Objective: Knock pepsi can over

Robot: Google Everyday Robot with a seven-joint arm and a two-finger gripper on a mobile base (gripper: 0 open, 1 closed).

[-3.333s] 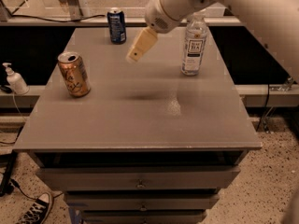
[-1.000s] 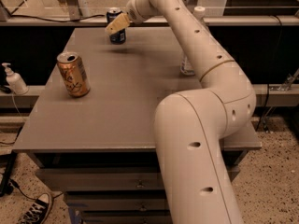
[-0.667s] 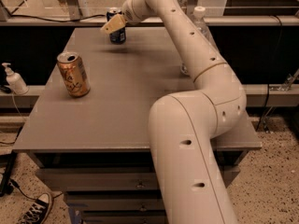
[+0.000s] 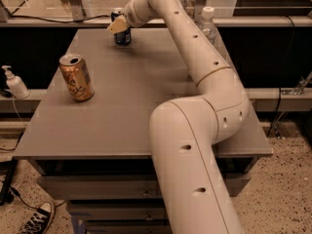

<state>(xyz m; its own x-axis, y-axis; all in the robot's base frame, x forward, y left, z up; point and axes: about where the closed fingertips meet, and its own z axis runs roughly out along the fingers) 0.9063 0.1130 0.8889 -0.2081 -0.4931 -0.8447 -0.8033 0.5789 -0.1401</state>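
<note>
The pepsi can (image 4: pixel 122 36), dark blue with a silver top, stands upright at the far edge of the grey table (image 4: pixel 122 106). My gripper (image 4: pixel 117 25) is at the end of the long white arm and sits right against the can's upper front, its tan fingers covering part of the can. An orange-gold can (image 4: pixel 76 77) stands upright at the table's left. A clear plastic bottle (image 4: pixel 208 27) stands at the far right, partly hidden behind the arm.
The white arm (image 4: pixel 195 111) crosses the right half of the table from the near side. A white pump bottle (image 4: pixel 14 82) stands on a ledge left of the table. A sneaker (image 4: pixel 36 218) lies on the floor at lower left. A rail runs behind the table.
The gripper has moved to the pepsi can's upper part. The can still stands upright. 3.3 s ago the gripper was over the table's middle, away from the can.
</note>
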